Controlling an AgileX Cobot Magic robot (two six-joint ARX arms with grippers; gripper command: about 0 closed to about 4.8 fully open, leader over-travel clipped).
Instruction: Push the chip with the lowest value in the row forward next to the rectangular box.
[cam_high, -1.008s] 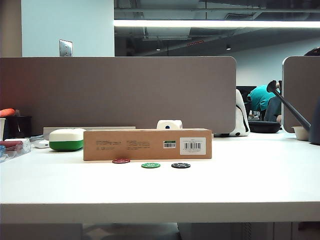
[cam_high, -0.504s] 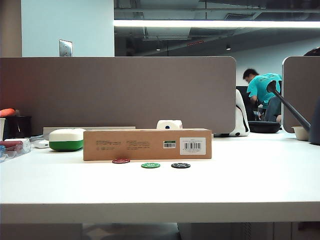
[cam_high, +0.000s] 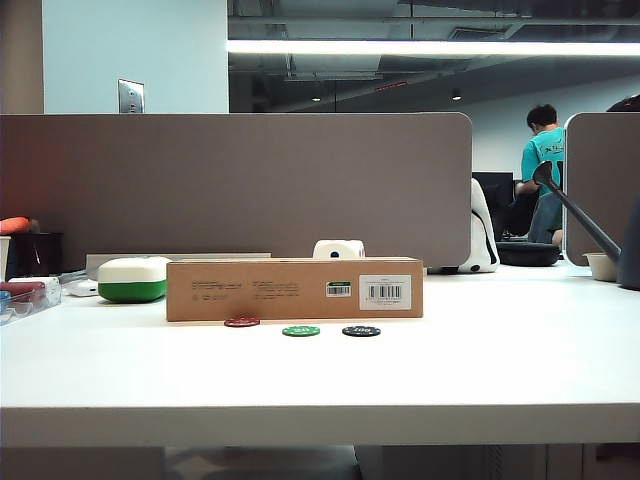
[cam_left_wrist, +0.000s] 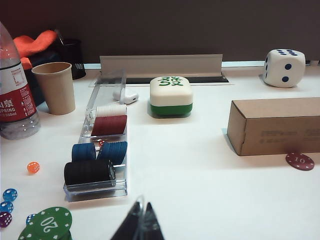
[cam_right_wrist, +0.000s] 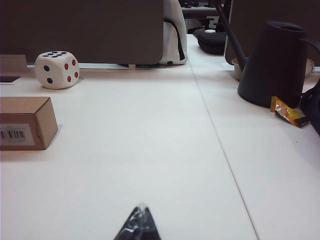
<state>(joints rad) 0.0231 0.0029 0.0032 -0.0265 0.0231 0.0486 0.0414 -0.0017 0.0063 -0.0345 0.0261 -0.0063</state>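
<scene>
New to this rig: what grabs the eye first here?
The long brown box lies across mid-table, with three chips in front: the red chip close against it, the green chip and black chip slightly nearer the camera. A big die sits behind the box. The left gripper and right gripper both look shut, away from the chips.

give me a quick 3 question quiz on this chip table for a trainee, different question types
1. True or false: the red chip sits closer to the rectangular box than the green chip does.
2. Which number is printed on the red chip? A 10, B 50, C 100.
3. Fill in: the left gripper and right gripper, each low over the table in its own wrist view, are both ____.

Key: 1 true. 2 A. 3 shut.
</scene>
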